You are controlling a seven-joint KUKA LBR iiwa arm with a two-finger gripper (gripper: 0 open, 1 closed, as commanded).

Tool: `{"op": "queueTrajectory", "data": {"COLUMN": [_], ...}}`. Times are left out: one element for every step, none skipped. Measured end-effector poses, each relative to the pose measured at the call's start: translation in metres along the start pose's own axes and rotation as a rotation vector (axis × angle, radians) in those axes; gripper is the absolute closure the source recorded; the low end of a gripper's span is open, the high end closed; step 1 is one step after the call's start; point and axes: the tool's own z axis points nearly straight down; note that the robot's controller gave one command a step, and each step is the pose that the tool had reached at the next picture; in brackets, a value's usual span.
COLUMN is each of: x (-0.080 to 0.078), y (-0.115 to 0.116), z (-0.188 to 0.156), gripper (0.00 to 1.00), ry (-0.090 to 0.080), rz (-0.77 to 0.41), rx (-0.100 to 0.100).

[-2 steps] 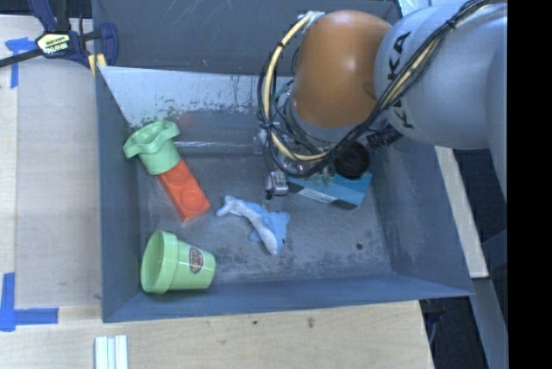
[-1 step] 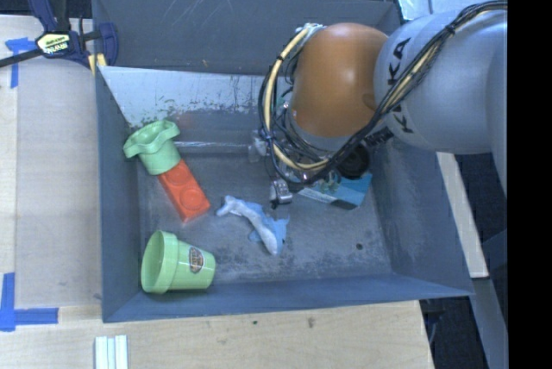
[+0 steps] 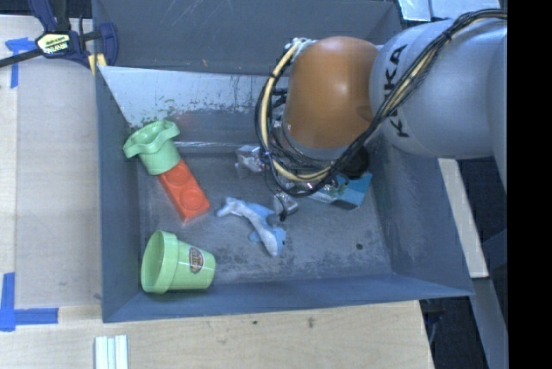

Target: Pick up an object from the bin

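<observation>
Since the rounded orange wrist cover hides most of the pincer, near the frame's centre, I cannot tell how wide it stands or whether it grips anything; just beside it lies a pale blue, thin-limbed plastic toy. That toy looks light, stiff and slick, probably best taken across its narrow middle. Round it the grey metal bin also holds an orange ribbed block touching a green cap at left, and a green plastic cup on its side, lower left.
</observation>
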Motion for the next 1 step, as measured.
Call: {"op": "queueTrajectory", "data": {"x": [0.0171], "y": [0.0123], "z": [0.0112], "gripper": [0.0], "ry": [-0.008], "rz": [-0.199], "rx": [0.003]}}
